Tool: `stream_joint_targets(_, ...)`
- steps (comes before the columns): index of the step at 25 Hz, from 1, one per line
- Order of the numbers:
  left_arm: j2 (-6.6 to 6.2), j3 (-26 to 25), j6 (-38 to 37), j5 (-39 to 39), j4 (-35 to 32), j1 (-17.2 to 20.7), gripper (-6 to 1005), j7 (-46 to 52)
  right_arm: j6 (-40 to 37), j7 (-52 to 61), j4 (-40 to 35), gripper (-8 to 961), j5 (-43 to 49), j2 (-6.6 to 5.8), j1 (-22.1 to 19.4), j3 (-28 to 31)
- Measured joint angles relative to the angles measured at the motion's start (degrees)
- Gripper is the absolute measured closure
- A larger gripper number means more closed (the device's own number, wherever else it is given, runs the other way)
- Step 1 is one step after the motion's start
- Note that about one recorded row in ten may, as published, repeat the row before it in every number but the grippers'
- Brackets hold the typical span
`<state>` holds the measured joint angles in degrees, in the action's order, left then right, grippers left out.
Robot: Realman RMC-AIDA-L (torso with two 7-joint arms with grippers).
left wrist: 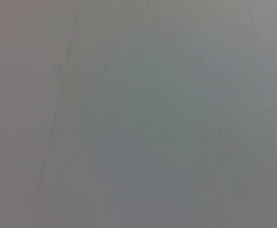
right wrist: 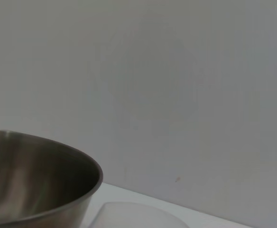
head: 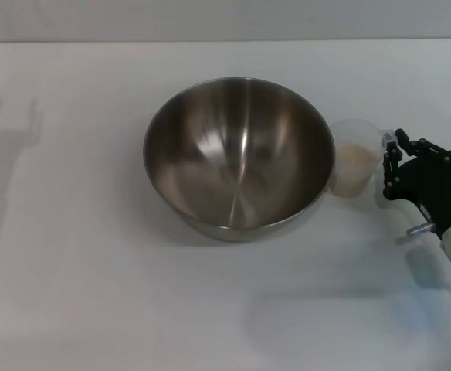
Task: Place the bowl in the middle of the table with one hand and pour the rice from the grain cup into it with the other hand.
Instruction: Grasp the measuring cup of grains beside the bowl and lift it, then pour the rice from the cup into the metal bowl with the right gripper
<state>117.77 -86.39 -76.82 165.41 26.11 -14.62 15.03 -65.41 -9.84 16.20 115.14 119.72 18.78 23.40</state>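
Note:
The large steel bowl [head: 239,154] stands upright in the middle of the white table [head: 94,270]; its inside looks bare. Just to its right, almost touching its rim, stands the small clear grain cup [head: 355,158], holding pale rice [head: 357,157]. My right gripper [head: 393,158] is at the cup's right side, level with its little handle, and is closing. The right wrist view shows the bowl's rim [right wrist: 39,190] and the cup's rim [right wrist: 138,216] low in the picture. My left gripper is out of view; the left wrist view shows only a blank grey surface.
The right arm [head: 449,232] reaches in from the lower right corner. A faint shadow of an arm lies on the table at the far left. The table's far edge runs along the top of the head view.

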Motion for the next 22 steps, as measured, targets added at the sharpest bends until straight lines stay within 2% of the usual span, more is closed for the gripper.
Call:
stream_joint_targets(1, 0.0, 0.0, 0.0, 0.0, 0.0, 0.0, 400, 0.0, 0.09, 0.01, -0.01, 726, 0.0, -0.01, 0.06, 0.0)
stream_joint_targets(6, 0.0, -0.01, 0.0, 0.0, -0.01, 0.03, 398, 0.0, -0.34, 0.2, -0.05, 897, -0.42, 0.03, 0.14, 0.91)
stream_joint_targets(9, 0.0, -0.01, 0.0, 0.0, -0.01, 0.03, 397, 0.0, -2.3, 0.38, -0.13, 925, -1.16, 0.07, -0.04, 1.87)
stream_joint_targets(11, 0.0, -0.01, -0.02, 0.0, -0.01, 0.03, 396, 0.0, -8.95, 0.41, -0.24, 943, -3.43, 0.12, -0.39, 3.14)
stream_joint_targets(12, 0.0, -0.01, -0.07, 0.0, -0.01, 0.03, 396, 0.0, -8.95, 0.41, -0.24, 943, -3.43, 0.12, -0.39, 3.14)
stream_joint_targets(16, 0.07, 0.28, -0.25, 0.0, -0.01, 0.03, 394, 0.0, -17.84, -1.92, -0.72, 945, -4.66, -0.07, 1.42, 3.15)
stream_joint_targets(22, 0.09, 0.44, -0.43, 0.0, 0.49, 0.0, 392, 0.12, -20.21, -19.79, -1.65, 945, -4.33, -0.2, 7.29, -0.54)
